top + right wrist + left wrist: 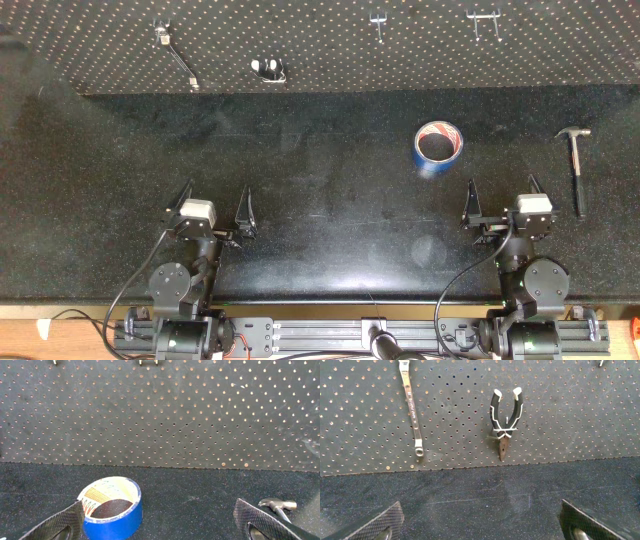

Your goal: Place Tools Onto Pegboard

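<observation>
Right gripper (501, 187), spread wide, faces gap between tape roll (432, 166) and hammer (577, 180).

The wrench (410, 405) loses its upper end past the picture edge. The hammer (278, 504) has its handle hidden behind a finger (262, 522) of the right hand (157, 510), and the tape roll (112, 510) is cut off on its near side.

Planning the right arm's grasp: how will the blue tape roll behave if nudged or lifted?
The tape roll lies flat, hole up, so a push likely slides rather than rolls it. It looks stiff and probably light; tipped on edge, it could roll.
</observation>
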